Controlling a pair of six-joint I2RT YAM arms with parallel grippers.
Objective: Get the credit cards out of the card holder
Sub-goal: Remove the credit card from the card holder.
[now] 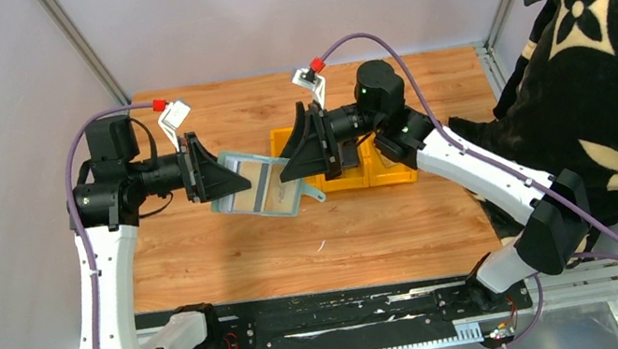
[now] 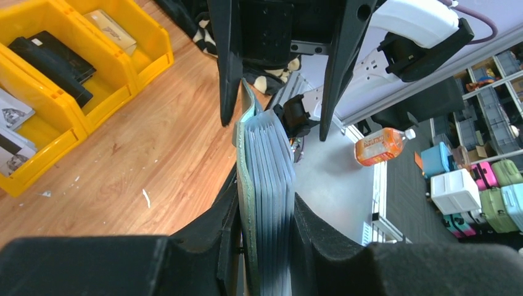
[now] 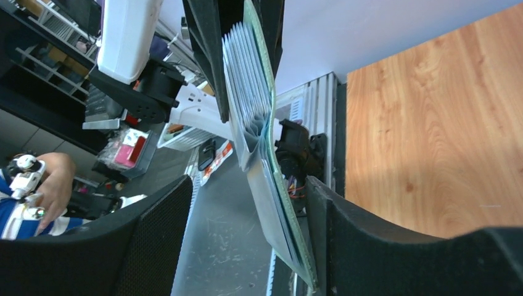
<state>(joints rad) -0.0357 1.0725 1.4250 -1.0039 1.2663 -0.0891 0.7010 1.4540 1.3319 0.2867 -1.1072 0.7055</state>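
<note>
While the left gripper (image 1: 235,179) is clamped on one end of the card holder (image 1: 262,187), the right gripper (image 1: 290,166) straddles the other end with its jaws apart. From the top cam the holder hangs above the table (image 1: 371,230), mid-board, with its long axis running roughly 10 to 4 o'clock between the two grippers. The left wrist cam shows the accordion pockets edge-on, pointing toward 12. It also shows the yellow bin (image 2: 92,117) at 10 o'clock, with a black case and a tan box inside. At least I think that's what they are, it's a bit small. The right wrist cam shows the holder sitting close to one finger (image 3: 321,209), with a gap on the other side.
</note>
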